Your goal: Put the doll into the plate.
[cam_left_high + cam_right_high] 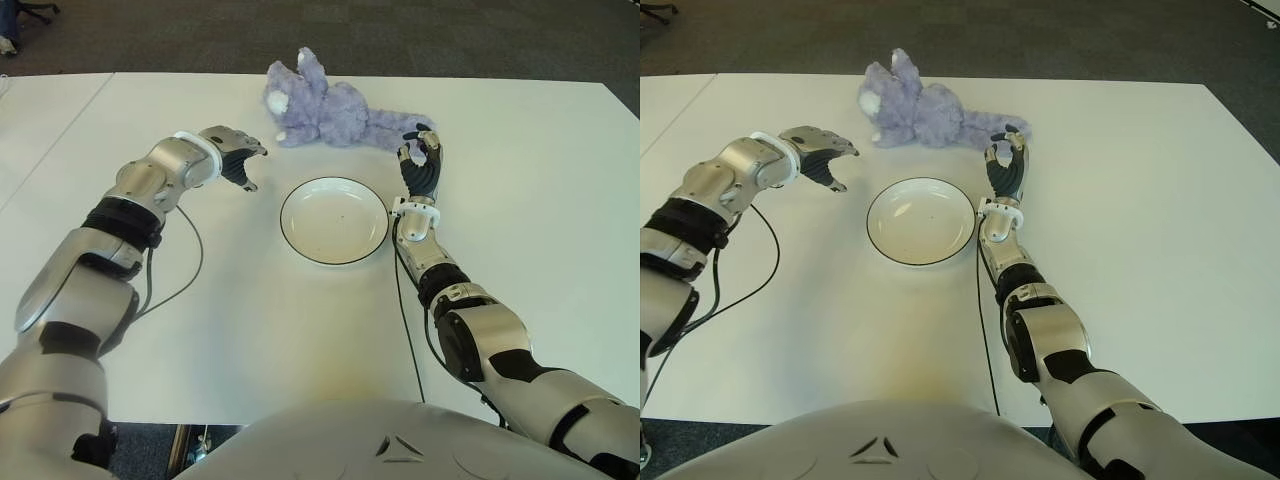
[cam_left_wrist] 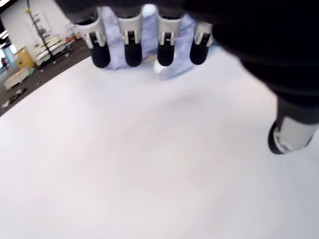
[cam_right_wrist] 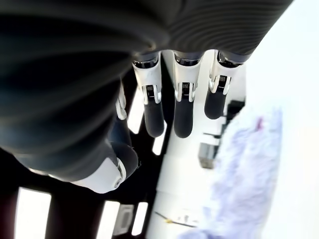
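Note:
A purple plush doll lies on its side on the white table, just beyond the white plate with a dark rim, which holds nothing. My right hand stands to the right of the plate, fingers pointing at the doll's thin end. Whether they touch I cannot tell. In the right wrist view its fingers are loosely extended, with the doll beside them and nothing held. My left hand hovers left of the plate, fingers spread and the doll beyond them.
The white table ends just behind the doll, with dark carpet beyond. A black cable loops on the table from my left arm. Another cable runs along my right forearm toward the near edge.

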Controlling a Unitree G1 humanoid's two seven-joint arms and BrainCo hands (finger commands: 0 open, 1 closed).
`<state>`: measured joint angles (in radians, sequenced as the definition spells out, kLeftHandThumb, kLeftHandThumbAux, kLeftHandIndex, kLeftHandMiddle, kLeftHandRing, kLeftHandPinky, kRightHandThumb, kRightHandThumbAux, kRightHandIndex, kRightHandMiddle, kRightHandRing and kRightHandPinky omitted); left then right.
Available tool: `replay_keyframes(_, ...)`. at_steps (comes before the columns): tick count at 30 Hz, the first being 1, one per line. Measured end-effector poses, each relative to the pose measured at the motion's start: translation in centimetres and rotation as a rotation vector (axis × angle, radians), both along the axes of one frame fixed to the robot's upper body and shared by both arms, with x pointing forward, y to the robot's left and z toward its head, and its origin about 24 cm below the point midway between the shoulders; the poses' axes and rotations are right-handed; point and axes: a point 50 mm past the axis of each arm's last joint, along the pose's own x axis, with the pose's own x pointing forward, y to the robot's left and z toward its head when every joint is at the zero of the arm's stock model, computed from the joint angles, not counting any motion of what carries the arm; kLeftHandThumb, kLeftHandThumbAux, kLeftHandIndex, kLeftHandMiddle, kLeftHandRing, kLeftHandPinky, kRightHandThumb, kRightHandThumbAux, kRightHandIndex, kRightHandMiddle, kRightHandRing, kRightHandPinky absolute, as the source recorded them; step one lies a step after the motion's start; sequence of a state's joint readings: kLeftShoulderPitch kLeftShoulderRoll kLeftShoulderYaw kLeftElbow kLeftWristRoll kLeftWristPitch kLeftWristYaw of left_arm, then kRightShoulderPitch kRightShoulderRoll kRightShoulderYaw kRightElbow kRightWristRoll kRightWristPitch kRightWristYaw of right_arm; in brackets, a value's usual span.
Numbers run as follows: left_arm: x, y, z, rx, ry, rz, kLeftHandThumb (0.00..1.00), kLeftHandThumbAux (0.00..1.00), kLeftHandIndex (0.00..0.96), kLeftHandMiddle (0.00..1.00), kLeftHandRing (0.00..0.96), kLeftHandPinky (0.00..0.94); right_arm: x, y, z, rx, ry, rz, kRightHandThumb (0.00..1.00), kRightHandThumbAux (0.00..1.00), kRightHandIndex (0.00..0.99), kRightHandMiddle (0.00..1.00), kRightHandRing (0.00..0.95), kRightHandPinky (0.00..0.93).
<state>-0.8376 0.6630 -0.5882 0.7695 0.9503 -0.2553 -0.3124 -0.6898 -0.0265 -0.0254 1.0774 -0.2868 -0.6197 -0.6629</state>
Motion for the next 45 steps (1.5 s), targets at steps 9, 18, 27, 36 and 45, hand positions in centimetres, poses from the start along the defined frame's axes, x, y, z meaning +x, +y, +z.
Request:
replay_keyframes(9, 1.1, 0.6, -2.0, -0.003, 0.011, 0.116, 0.177, 0.516, 0.000, 0.010, 0.004, 0.000, 4.1, -4.5, 8.3, -0.052, -0.150, -0.032, 0.229, 0.750, 0.120, 0.086, 0.054, 0.013)
replay_keyframes(18, 1.4, 0.2, -2.3, -0.006, 0.025, 0.133, 0.149, 0.509, 0.000, 0.003, 0.000, 0.000, 6.3, -8.1, 16.6, -0.293, -0.124, -0.093, 0.197, 0.706, 0.053, 0.023, 0.000, 0.000)
replay_keyframes(27, 1.4, 0.3, -2.6, -0.029, 0.039, 0.150, 0.124, 0.503, 0.000, 0.003, 0.006, 0.000, 6.6, -8.5, 14.5, -0.512, 0.046, -0.102, 0.246, 0.726, 0.059, 0.034, 0.018, 0.038)
replay_keyframes(36, 1.3, 0.2, -2.8, -0.054, 0.030, 0.148, 0.124, 0.528, 0.000, 0.013, 0.014, 0.000, 7.0, -8.1, 13.6, -0.660, 0.166, -0.073, 0.209, 0.728, 0.051, 0.026, 0.001, 0.000)
replay_keyframes(45, 1.2, 0.2, -2.8, -0.084, 0.020, 0.137, 0.113, 0.532, 0.000, 0.014, 0.012, 0.000, 7.3, -7.7, 12.5, -0.877, 0.332, 0.011, 0.202, 0.711, 0.042, 0.036, 0.017, 0.017)
